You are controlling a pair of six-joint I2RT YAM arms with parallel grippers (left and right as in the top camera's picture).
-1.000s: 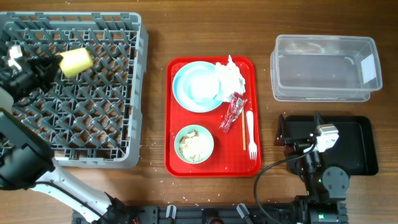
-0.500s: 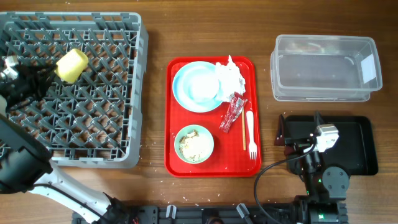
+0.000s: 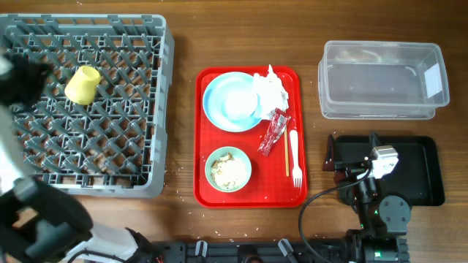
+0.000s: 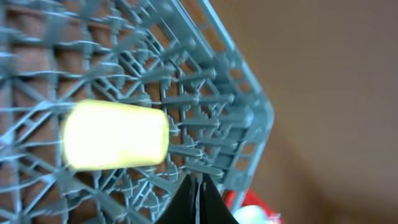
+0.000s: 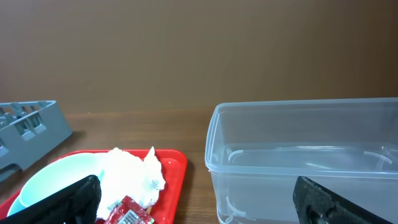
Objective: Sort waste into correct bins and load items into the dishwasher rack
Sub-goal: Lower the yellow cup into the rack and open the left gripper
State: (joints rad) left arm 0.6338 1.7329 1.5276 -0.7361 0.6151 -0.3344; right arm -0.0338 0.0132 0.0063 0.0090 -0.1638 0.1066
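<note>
The yellow cup (image 3: 82,85) lies on its side on the pegs of the grey dishwasher rack (image 3: 139,146); the left wrist view shows the cup (image 4: 115,135) free. My left gripper (image 4: 198,200) is shut and empty, and sits blurred at the rack's left edge (image 3: 18,73), apart from the cup. On the red tray lie a pale blue plate (image 3: 230,101), a crumpled napkin (image 3: 270,91), a red wrapper (image 3: 274,131), a green bowl (image 3: 228,169) with rice scraps, a white fork (image 3: 295,157) and a wooden stick (image 3: 286,153). My right gripper (image 3: 351,146) stands open over the black tray (image 3: 424,172).
The clear tub (image 3: 382,79) stands at the back right, just beyond the black tray. The red tray (image 3: 208,193) lies between the rack and the bins. Bare wooden table shows between them and along the front edge.
My left gripper has come away from the yellow cup and pulled back to the left. The cup has dropped onto the rack's pegs. The right arm has not moved.
</note>
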